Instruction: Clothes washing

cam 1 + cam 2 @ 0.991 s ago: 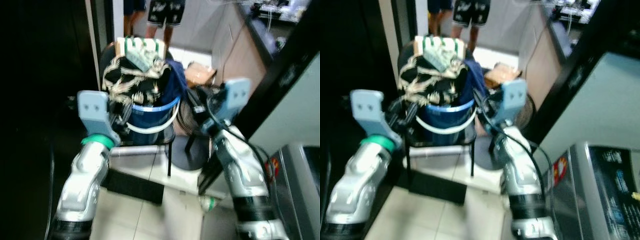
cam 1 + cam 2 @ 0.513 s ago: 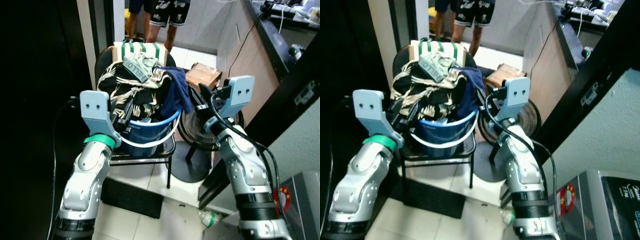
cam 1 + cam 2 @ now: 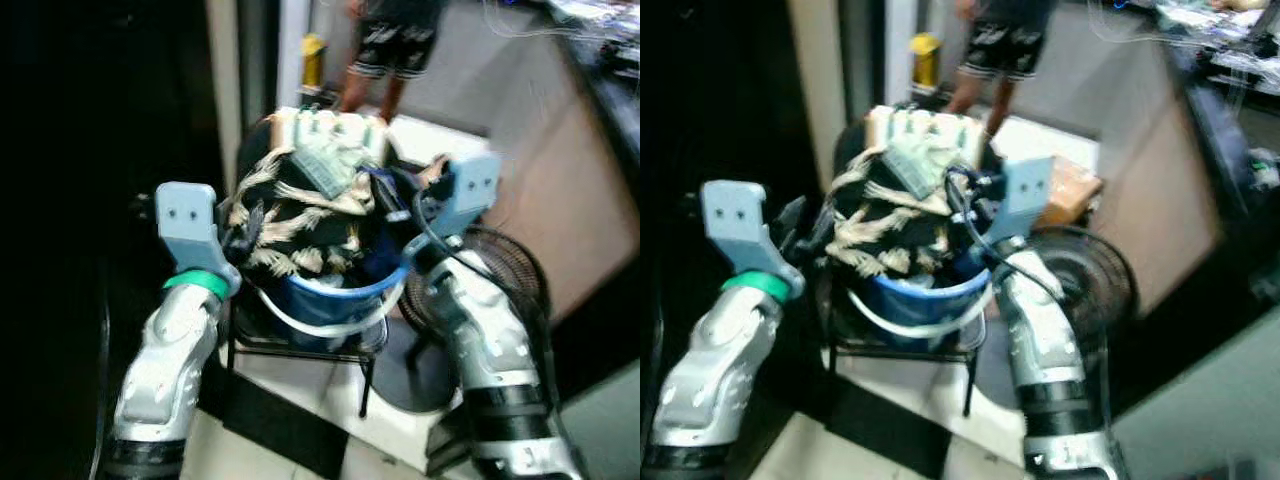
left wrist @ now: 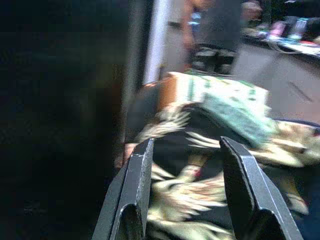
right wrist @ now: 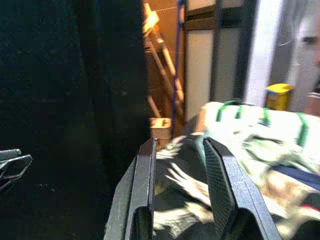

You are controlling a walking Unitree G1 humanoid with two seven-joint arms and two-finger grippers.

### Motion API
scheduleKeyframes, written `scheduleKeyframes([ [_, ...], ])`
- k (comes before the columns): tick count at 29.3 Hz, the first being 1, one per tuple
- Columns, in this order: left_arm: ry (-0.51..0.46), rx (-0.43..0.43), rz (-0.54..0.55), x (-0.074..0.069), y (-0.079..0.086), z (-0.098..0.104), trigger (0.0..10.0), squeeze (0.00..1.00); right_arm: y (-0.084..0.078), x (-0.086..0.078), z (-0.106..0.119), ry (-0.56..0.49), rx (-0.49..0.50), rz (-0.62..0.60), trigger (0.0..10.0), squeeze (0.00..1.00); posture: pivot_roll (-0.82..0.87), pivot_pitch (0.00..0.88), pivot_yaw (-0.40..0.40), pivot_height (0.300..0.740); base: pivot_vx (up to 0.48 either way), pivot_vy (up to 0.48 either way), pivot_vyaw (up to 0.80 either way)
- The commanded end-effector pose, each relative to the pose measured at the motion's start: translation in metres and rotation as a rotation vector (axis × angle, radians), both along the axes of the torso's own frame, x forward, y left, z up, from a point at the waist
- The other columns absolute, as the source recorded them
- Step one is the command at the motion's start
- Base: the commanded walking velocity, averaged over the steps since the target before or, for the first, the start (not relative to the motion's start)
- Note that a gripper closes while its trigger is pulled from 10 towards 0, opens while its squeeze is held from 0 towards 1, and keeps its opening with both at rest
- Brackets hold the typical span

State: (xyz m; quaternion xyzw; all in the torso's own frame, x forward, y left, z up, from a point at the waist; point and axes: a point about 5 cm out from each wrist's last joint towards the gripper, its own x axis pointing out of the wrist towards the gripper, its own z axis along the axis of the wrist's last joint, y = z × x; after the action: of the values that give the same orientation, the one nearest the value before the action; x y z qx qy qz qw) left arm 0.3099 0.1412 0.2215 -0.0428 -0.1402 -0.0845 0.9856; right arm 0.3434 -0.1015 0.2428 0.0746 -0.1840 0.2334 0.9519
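bracketing the blue bucket (image 3: 330, 295) from both sides, left tool (image 4: 186, 192) and right tool (image 5: 180, 185) each have fingers spread apart with nothing between them, likely lined up to lift it. the bucket sits on a black chair (image 3: 300, 345), heaped with a black-and-cream patterned garment (image 3: 290, 225) and a pale green cloth (image 3: 335, 130) on top. a person (image 3: 395, 45) stands behind, a floor fan (image 3: 500, 275) is just beside the chair.

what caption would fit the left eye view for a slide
Robot's left gripper and right gripper flank a blue bucket heaped with clothes on a chair.
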Motion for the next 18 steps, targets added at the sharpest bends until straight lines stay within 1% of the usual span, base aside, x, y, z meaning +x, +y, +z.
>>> scheduleKeyframes([
  [1, 0.011, -0.005, -0.034, -0.0007, -0.0079, -0.0027, 10.0, 0.00, -0.0116, 0.0006, -0.0024, 0.012, 0.013, -0.036, 10.0, 0.00, 0.04, 0.028, -0.054, 0.740, 0.368, 0.000, 0.00],
  [13, 0.020, -0.023, -0.030, -0.0015, -0.0046, -0.0049, 10.0, 0.00, -0.0122, 0.0013, -0.0055, 0.023, 0.009, -0.053, 10.0, 0.00, 0.04, 0.028, -0.061, 0.740, 0.360, 0.000, 0.00],
  [18, 0.035, -0.040, -0.025, -0.0020, -0.0020, -0.0076, 10.0, 0.00, -0.0135, 0.0028, -0.0077, 0.029, 0.006, -0.080, 10.0, 0.00, 0.04, 0.028, -0.061, 0.740, 0.000, 0.000, 0.00],
])
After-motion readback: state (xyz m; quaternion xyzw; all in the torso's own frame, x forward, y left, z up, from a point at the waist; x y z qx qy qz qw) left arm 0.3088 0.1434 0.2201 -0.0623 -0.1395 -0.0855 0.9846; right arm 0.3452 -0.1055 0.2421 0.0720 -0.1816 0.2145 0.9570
